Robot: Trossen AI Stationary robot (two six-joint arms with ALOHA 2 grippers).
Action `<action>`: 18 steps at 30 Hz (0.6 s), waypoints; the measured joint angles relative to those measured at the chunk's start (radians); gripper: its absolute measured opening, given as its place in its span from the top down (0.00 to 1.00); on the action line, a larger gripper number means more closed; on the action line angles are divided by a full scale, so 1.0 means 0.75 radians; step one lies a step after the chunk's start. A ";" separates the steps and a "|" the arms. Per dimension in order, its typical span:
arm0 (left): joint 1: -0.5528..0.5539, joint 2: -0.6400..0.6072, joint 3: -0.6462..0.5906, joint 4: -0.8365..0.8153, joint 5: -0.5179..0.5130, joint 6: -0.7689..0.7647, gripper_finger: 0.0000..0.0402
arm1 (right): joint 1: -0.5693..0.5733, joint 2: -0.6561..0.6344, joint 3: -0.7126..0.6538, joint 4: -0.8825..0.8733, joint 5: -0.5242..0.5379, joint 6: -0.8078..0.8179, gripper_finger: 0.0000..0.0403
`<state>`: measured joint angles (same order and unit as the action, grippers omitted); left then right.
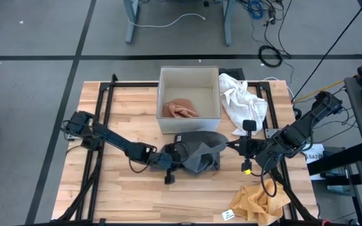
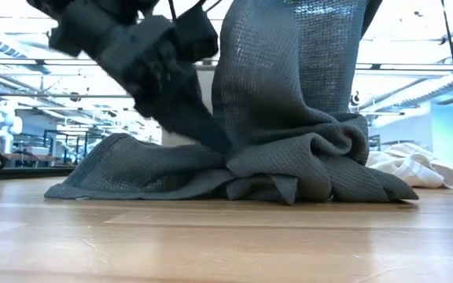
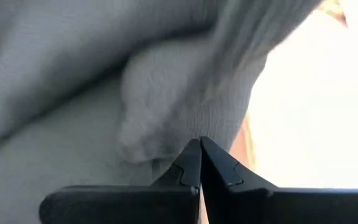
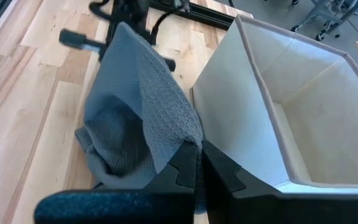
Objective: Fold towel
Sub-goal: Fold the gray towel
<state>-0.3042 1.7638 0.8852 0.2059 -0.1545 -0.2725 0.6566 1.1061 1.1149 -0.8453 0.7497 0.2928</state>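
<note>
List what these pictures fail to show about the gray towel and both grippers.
- High view: the left gripper tips are buried in the gray towel; the grip is hidden.
- Left wrist view: blurred cloth fills much of the frame; no towel corner shows.
- Low view: the towel's top is cut off by the edge.
- Right wrist view: the right gripper hides the pinched towel edge.

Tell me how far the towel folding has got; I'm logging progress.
Done: nothing folded yet; the grey towel is a bunched heap in front of the box. In hand: the right gripper is shut on a towel edge, lifting it, and the left gripper is shut against the cloth, though a grip there is unclear. Left: spreading it flat and making every fold.
</note>
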 joint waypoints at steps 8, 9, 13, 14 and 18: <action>-0.019 -0.357 0.003 -0.264 -0.089 0.091 1.00 | 0.000 -0.001 0.000 0.003 0.000 -0.011 1.00; -0.020 -0.392 0.004 -0.305 -0.088 0.082 1.00 | 0.000 -0.001 0.000 0.003 0.000 -0.011 1.00; -0.025 -0.438 0.001 -0.466 -0.142 0.058 1.00 | 0.000 -0.001 0.000 0.005 0.000 -0.011 1.00; -0.030 -0.439 0.000 -0.490 -0.167 0.064 0.99 | 0.000 -0.001 0.000 0.006 0.000 -0.011 1.00; -0.063 -0.389 0.001 -0.480 -0.247 0.128 0.90 | 0.000 -0.001 0.000 0.015 0.000 -0.012 1.00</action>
<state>-0.3516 1.4719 0.8860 -0.1542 -0.3395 -0.1761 0.6565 1.1057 1.1149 -0.8337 0.7494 0.2840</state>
